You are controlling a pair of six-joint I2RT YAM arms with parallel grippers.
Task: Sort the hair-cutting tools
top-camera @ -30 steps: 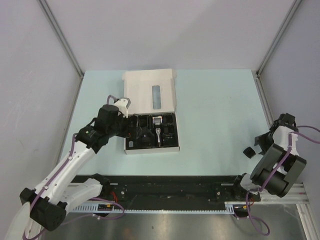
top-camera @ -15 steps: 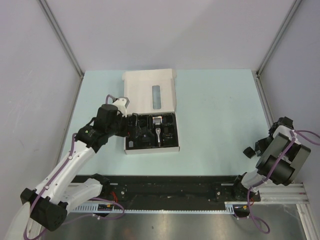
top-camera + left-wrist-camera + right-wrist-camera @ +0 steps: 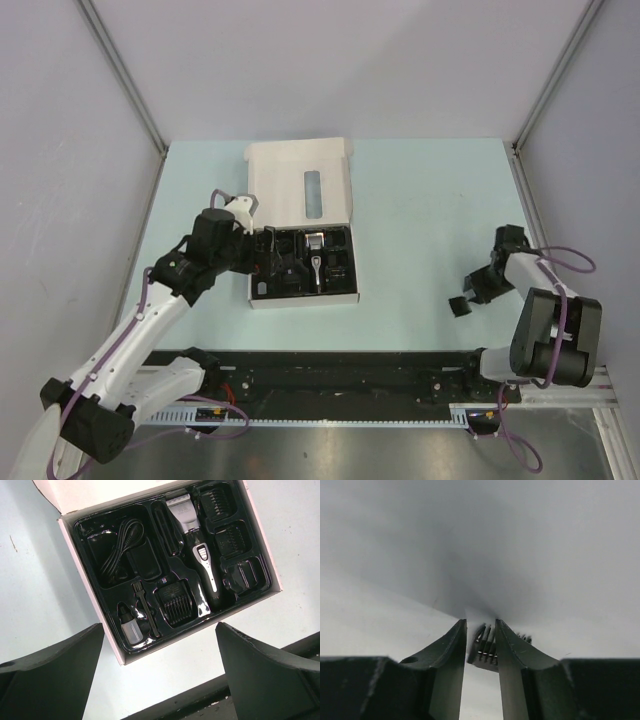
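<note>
A white box (image 3: 300, 180) holds a black tray (image 3: 100, 587). In the left wrist view the tray holds the black-and-silver clipper (image 3: 200, 555), a coiled black cable (image 3: 117, 555), a thin black brush (image 3: 145, 610) and several black comb guards (image 3: 175, 602). The clipper also shows in the top view (image 3: 316, 255). My left gripper (image 3: 262, 252) hovers open and empty above the tray's left edge, its fingers (image 3: 50, 675) wide apart. My right gripper (image 3: 468, 295) is shut on one comb guard (image 3: 487, 647), low over the table right of the box.
The box lid lies open behind the tray, towards the far edge. A small clear bottle (image 3: 131, 630) sits in the tray's corner. A black rail (image 3: 330, 375) runs along the near table edge. Grey walls close in the left, far and right sides.
My right arm has swung from the table's right edge inward to the left, carrying the comb guard. My left arm has barely moved.
</note>
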